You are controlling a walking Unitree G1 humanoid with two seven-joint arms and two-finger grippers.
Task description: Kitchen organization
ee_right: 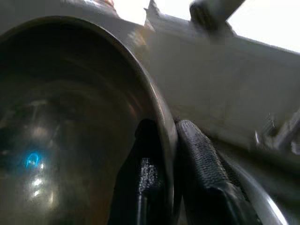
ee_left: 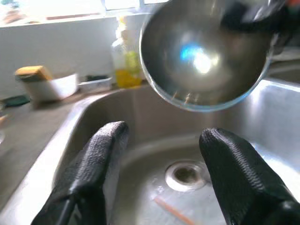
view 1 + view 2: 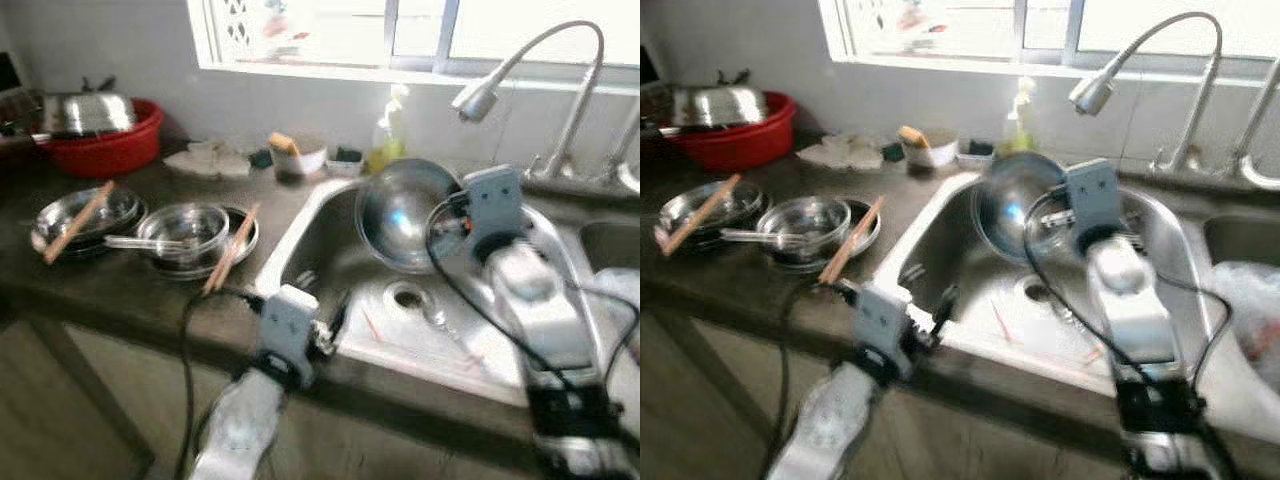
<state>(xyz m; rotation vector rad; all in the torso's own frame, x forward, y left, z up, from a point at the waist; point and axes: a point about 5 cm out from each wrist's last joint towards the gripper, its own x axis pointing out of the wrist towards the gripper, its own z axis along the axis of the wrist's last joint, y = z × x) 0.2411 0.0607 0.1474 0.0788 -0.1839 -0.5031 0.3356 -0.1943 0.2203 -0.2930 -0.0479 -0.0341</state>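
Note:
A shiny steel bowl (image 3: 400,212) hangs tilted above the steel sink (image 3: 300,235), its hollow facing me. My right gripper (image 1: 164,178) is shut on the bowl's rim (image 1: 159,117), one finger inside and one outside. My left gripper (image 2: 161,164) stands open at the sink's near edge, pointing over the drain (image 2: 186,174) with nothing between its fingers (image 2: 101,159). The bowl (image 2: 206,51) hovers above and beyond it. On the dark counter to the left lie stacked steel dishes (image 3: 195,235) with wooden chopsticks (image 3: 232,250) across them.
A red basin (image 3: 105,145) with a steel pot stands at the back left. A soap bottle (image 3: 385,140) and small containers (image 3: 300,158) line the wall under the window. A curved tap (image 3: 530,70) arches over the sink. A chopstick (image 2: 171,211) lies by the drain.

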